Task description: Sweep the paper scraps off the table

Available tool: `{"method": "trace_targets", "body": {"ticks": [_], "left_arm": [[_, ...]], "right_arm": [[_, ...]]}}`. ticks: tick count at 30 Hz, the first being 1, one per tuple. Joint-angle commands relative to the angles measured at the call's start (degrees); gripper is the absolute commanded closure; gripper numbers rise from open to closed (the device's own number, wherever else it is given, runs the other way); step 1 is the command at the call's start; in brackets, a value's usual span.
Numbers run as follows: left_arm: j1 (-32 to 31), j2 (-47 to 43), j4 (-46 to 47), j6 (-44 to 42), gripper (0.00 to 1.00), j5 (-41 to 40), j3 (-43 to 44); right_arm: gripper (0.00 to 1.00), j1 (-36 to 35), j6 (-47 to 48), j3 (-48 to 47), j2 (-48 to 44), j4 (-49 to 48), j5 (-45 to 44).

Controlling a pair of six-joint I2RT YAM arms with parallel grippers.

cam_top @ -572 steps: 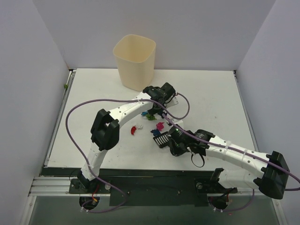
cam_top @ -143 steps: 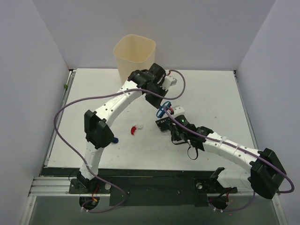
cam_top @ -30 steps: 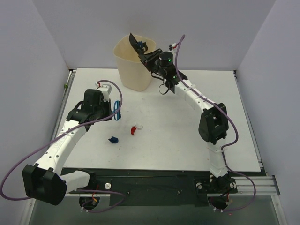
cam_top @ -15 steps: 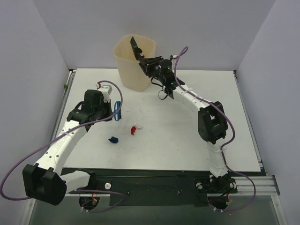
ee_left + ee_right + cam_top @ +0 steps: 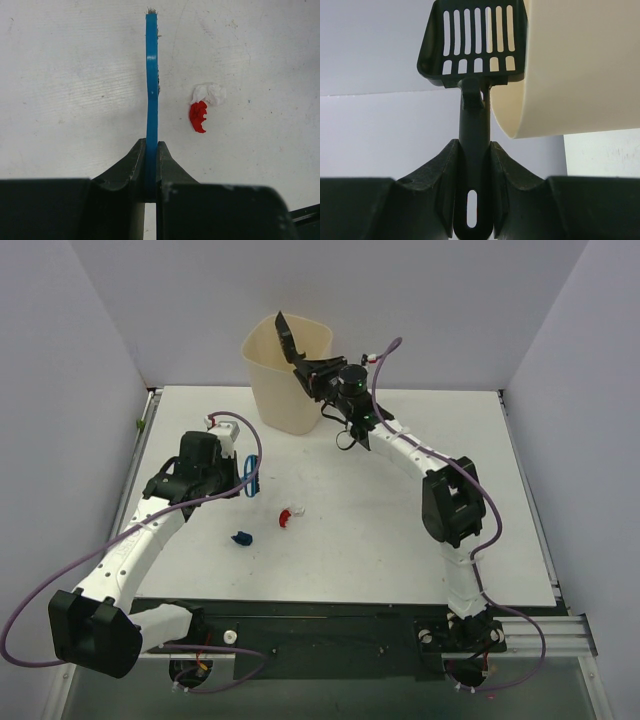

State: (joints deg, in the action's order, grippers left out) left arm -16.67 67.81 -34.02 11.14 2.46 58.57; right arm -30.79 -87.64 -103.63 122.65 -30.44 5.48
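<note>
- The left gripper (image 5: 151,150) is clamped fully shut on a thin blue plastic brush with dark bristles (image 5: 152,75), which the wrist view shows edge-on, pointing toward 12 o'clock.
- Whether the brush tip touches the flat white tabletop (image 5: 400,540) cannot be told.
- A crumpled red-and-white paper scrap (image 5: 202,107) lies on the tabletop at 3 o'clock of the brush, near it but apart.
- From above, that scrap sits a little toward 8 o'clock of the table's centre, and a small dark blue paper scrap (image 5: 240,538) lies at 8 o'clock of it, well clear of both arms.
- The right gripper (image 5: 474,150) has its fingers closed to a narrow gap on the long handle of a black slotted plastic scoop (image 5: 475,40).
- The scoop is raised and tilted, its head over the rim of a tall cream plastic bin (image 5: 285,390).
- The bin stands at the table's 12 o'clock edge, slightly toward 11.
- In the right wrist view the bin's wall fills the 2 o'clock area, just beside the scoop head.
</note>
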Motion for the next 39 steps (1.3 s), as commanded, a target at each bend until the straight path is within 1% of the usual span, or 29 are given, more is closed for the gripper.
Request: {"method": "trace_targets", "body": {"ticks": [1, 4, 6, 11, 14, 16, 19, 22, 23, 24, 25, 26, 27, 28, 30, 32, 35, 36, 39], "left_arm": [[0.4, -1.3, 2.9, -0.8, 1.00, 0.9, 0.2], [0.4, -1.3, 3.0, -0.9, 1.00, 1.0, 0.2], [0.4, -1.2, 3.0, -0.9, 1.00, 1.0, 0.2], [0.4, -1.2, 3.1, -0.9, 1.00, 0.9, 0.4], [0.4, -1.1, 3.0, -0.9, 1.00, 0.6, 0.3], [0.4, -1.1, 3.0, -0.9, 1.00, 0.6, 0.3], [0.4, -1.1, 3.1, -1.0, 1.00, 0.4, 0.3], [0.4, -1.3, 2.9, -1.0, 1.00, -0.3, 0.1], [0.4, -1.5, 2.9, -0.9, 1.00, -0.5, 0.1], [0.4, -1.5, 2.9, -0.9, 1.00, -0.7, 0.1], [0.4, -1.5, 2.9, -0.9, 1.00, -0.9, 0.1], [0.4, -1.5, 3.0, -0.9, 1.00, -1.0, 0.1], [0.5, -1.5, 3.1, -0.9, 1.00, -1.1, 0.1], [0.6, -1.4, 3.0, -0.9, 1.00, -1.1, 0.3], [0.8, -1.5, 3.1, -0.7, 1.00, -1.1, 0.2], [1.2, -1.6, 3.1, -0.6, 1.00, -1.4, 0.1], [1.3, -1.6, 2.9, -0.6, 1.00, -1.9, 0.1], [1.3, -1.4, 2.4, -0.3, 1.00, -3.7, 0.2], [1.2, -0.4, -0.2, 0.9, 1.00, -7.5, 2.5]], "right_arm": [[1.00, 0.0, -3.0, 3.4, -1.6, -6.7, 0.0], [1.00, 0.0, -3.2, 3.3, -1.3, -6.6, -0.2], [1.00, -0.1, -2.1, 0.6, -1.2, -5.4, 0.1], [1.00, -0.9, 6.8, -8.8, -2.2, 4.7, 1.1], [1.00, -1.2, 10.3, -12.8, -2.7, 8.1, 2.7], [1.00, -1.6, 13.7, -15.0, -2.8, 9.5, 5.2], [1.00, -2.3, 22.5, -19.0, -3.7, 15.0, 9.7], [1.00, -3.8, 35.2, -18.9, -7.0, 23.6, 11.7], [1.00, -4.1, 38.6, -17.5, -9.6, 25.2, 11.3], [1.00, -4.9, 44.4, -16.4, -11.0, 27.9, 11.1], [1.00, -5.3, 46.8, -13.6, -14.2, 29.2, 8.9], [1.00, -6.1, 51.2, -11.8, -15.9, 30.2, 7.6], [1.00, -6.6, 53.0, -9.0, -19.3, 32.0, 6.6], [1.00, -6.7, 56.3, -7.4, -20.6, 32.9, 6.4], [1.00, -7.1, 60.5, -3.2, -25.3, 34.4, 5.3], [1.00, -7.5, 64.7, 3.5, -31.0, 35.4, 3.7], [1.00, -8.3, 69.7, 10.5, -37.2, 37.2, 1.3], [1.00, -8.5, 70.2, 14.6, -40.2, 37.2, 0.3], [1.00, -9.0, 73.1, 22.0, -45.6, 40.3, -1.9]]}}
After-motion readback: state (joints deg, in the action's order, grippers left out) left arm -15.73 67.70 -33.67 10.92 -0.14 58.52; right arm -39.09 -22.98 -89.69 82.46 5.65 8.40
